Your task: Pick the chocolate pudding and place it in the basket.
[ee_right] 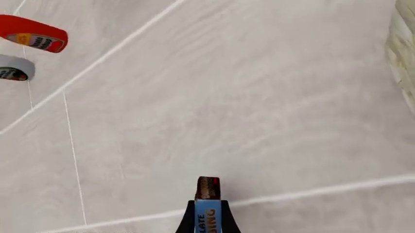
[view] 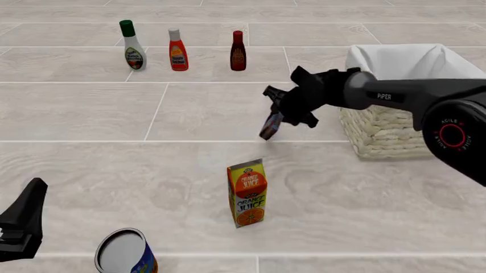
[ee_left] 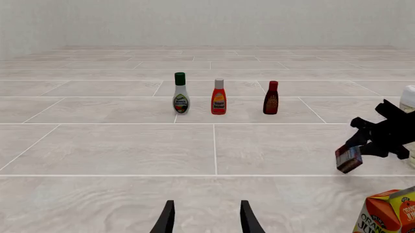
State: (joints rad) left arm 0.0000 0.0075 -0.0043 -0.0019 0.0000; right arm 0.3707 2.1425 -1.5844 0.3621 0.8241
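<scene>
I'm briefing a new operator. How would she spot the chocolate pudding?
Start at the basket on the right. Beside it, the right gripper holds the chocolate pudding above the floor. It is a small dark box, far shorter than the orange juice carton standing nearer the camera.

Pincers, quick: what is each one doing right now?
Left pincer: open, holding nothing.
Right pincer: closed on the small dark brown chocolate pudding box, lifted off the floor.
</scene>
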